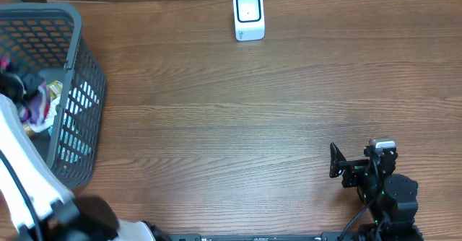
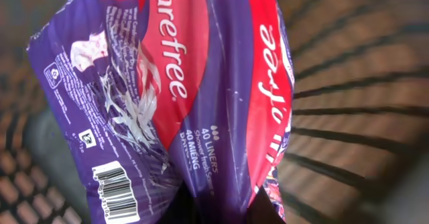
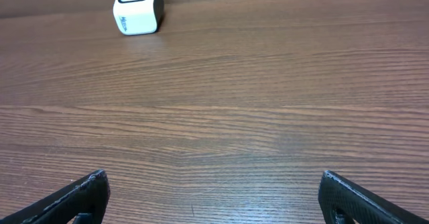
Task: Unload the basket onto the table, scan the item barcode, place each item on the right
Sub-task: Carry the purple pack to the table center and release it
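Brown wood-grain table filled the overhead view, with most of its surface bare. Nearest the robot's base, at the right, the black right gripper sat low over the wood with its jaws spread wide and nothing between them; its wrist camera showed only the two finger ends at the bottom corners and open table ahead.

At the near left, the white left arm reached up and over the rim of a grey plastic mesh basket that stood at the table's left edge. Inside the basket, the left gripper had its jaws pressed together. They appeared to be pinching the bottom edge of a pack of Carefree liners, though the fingers showed only as dark shapes at the foot of the wrist view, so the exact hold was hard to make out. The pack was soft purple plastic with red panels and white lettering, crinkled and close to the lens, with the basket's mesh wall blurred behind it. A black-and-white barcode was printed near the pack's lower left corner, facing the wrist camera.

Farthest away, a small white scanner with a dark window stood upright at the table's far edge, well apart from the basket and both grippers.
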Motion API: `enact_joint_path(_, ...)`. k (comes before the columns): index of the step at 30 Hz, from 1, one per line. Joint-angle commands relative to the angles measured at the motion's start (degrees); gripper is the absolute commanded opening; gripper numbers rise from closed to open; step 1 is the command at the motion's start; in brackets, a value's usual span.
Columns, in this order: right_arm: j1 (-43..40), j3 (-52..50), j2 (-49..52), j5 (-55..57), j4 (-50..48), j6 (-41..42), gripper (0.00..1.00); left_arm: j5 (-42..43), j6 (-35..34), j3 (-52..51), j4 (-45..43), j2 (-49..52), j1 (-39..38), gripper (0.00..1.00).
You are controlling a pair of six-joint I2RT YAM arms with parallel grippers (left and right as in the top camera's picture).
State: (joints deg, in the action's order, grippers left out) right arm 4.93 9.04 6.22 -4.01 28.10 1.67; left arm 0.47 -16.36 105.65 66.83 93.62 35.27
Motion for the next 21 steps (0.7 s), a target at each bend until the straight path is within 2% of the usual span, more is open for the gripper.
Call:
enact_joint_path(1,0.3,1.2,-0.1,0.5,-0.3,-0.2,1.0,3.6,8.0,5.3,-1.7,-9.0,-7.7,0.04)
enact_joint_path(4,0.3,1.2,-0.1,0.5,-0.3,-0.2,1.0,3.6,15.4,7.0,-3.7,-16.5,-22.9,0.04)
enact_joint_path(6,0.3,1.2,-0.1,0.5,-0.3,-0.2,1.0,3.1,16.2,6.9,-1.8,-17.5,-33.5,0.04)
enact_joint_path(7,0.3,1.2,-0.1,0.5,-0.3,-0.2,1.0,2.7,16.1,6.7,-0.9,-17.2,-36.1,0.04)
enact_joint_path(9,0.3,1.2,-0.1,0.5,-0.3,-0.2,1.0,0.8,12.4,3.3,2.0,-14.1,-45.4,0.04)
enact_joint_path(12,0.3,1.2,-0.1,0.5,-0.3,-0.2,1.0,0.8,7.8,-3.9,-0.1,-8.1,-52.3,0.04)
enact_joint_path(16,0.3,1.2,-0.1,0.5,-0.3,-0.2,1.0,2.9,1.3,-11.8,-6.3,2.6,-60.2,0.04)
enact_joint_path(21,0.3,1.2,-0.1,0.5,-0.3,-0.2,1.0,7.1,-5.2,-12.8,-18.4,16.0,-70.1,0.04)
